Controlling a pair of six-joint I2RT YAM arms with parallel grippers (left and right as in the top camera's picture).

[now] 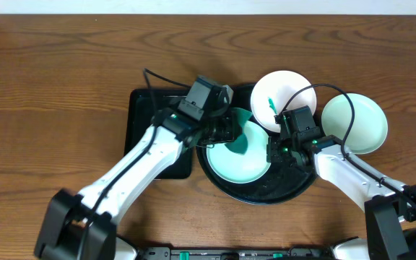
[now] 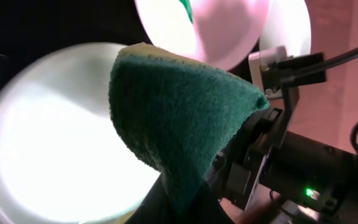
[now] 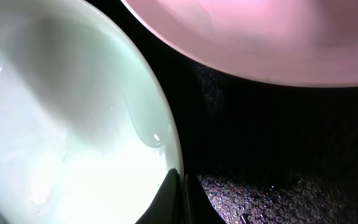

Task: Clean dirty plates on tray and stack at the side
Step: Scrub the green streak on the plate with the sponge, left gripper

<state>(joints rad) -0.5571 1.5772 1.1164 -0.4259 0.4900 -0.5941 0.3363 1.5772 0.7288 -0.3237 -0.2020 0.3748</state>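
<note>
A pale mint-green plate [image 1: 237, 165] lies in the round black tray [image 1: 295, 189]. My left gripper [image 1: 230, 131] is shut on a dark green sponge [image 1: 243, 139] that it holds over this plate's middle; the sponge [image 2: 179, 118] fills the left wrist view, with the plate [image 2: 48, 143] behind it. My right gripper [image 1: 273, 149] is shut on the plate's right rim [image 3: 166, 149], its fingers [image 3: 178, 193] pinching the edge. A white plate [image 1: 284, 97] with a green smear [image 1: 271, 105] rests at the tray's back rim. A second mint plate [image 1: 356, 123] sits on the table to the right.
A smaller rectangular black tray [image 1: 146, 133] lies left of the round one, under my left arm. The right arm's body [image 2: 291, 155] is close beside the sponge. Brown wooden table [image 1: 49, 94] surrounds everything.
</note>
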